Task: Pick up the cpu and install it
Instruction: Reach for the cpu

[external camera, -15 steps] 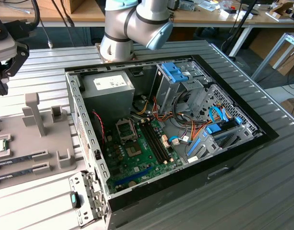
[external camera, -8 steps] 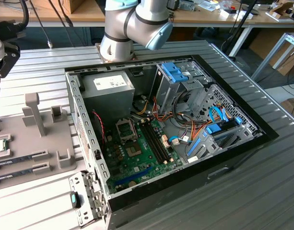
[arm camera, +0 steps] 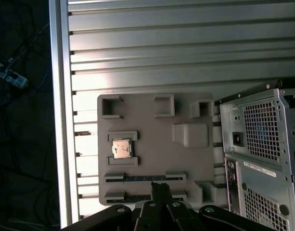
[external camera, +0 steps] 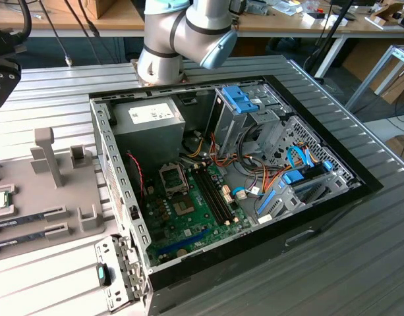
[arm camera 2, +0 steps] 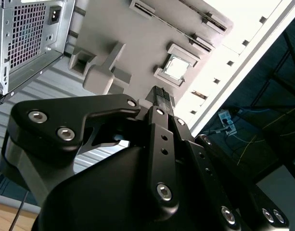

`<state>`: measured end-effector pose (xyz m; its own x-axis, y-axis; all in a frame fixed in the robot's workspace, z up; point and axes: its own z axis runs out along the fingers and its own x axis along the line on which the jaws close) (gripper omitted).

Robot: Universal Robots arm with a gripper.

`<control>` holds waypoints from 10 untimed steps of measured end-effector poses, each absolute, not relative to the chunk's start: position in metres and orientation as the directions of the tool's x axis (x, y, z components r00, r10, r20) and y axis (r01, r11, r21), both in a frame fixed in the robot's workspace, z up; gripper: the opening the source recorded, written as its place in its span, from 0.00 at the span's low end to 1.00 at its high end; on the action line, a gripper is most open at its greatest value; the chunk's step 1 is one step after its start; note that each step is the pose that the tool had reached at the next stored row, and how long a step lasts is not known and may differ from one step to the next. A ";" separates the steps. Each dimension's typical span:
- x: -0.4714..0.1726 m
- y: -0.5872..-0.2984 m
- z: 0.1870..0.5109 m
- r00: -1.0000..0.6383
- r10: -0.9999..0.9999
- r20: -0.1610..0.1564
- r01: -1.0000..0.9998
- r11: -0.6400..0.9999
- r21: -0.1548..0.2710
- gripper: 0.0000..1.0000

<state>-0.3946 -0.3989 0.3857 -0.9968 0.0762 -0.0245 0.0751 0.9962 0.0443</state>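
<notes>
Hovering over grey tray (arm camera: 142,126), pincer (arm camera: 159,186) clenched, empty. Cpu (arm camera: 121,148) seated in tray pocket, beyond tips, offset sideways, untouched. Exterior view: tray at left, outside computer case (external camera: 116,178).

Exterior view: high, oblique over case (external camera: 113,158). Both wrist views: above tray (arm camera: 152,139) (arm camera 2: 137,33).

Even room light is falling across the ribbed silver aluminium bench (external camera: 360,263) in the exterior view, leaving soft shadows inside the open black computer case (external camera: 254,253). In the second wrist view glare is bleaching the bench's edge white, and the black metal hand (arm camera 2: 160,95), close to the lens, is looking soft and dark.
</notes>
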 end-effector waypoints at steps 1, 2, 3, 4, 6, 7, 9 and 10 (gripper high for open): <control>-0.395 -0.399 0.386 -0.997 0.076 -0.024 0.075 0.996 0.044 0.11; -0.396 -0.399 0.386 -0.997 0.076 -0.024 0.075 0.996 0.044 0.11; -0.397 -0.399 0.385 -0.997 0.076 -0.024 0.075 0.996 0.044 0.11; -0.397 -0.399 0.385 -0.997 0.076 -0.024 0.075 0.996 0.044 0.11; -0.398 -0.399 0.385 -0.997 0.076 -0.024 0.075 0.996 0.044 0.11; -0.399 -0.399 0.385 -0.997 0.076 -0.024 0.075 0.996 0.044 0.11; -0.400 -0.399 0.385 -0.997 0.076 -0.024 0.075 0.996 0.044 0.11; -0.401 -0.399 0.385 -0.997 0.076 -0.025 0.075 0.996 0.044 0.11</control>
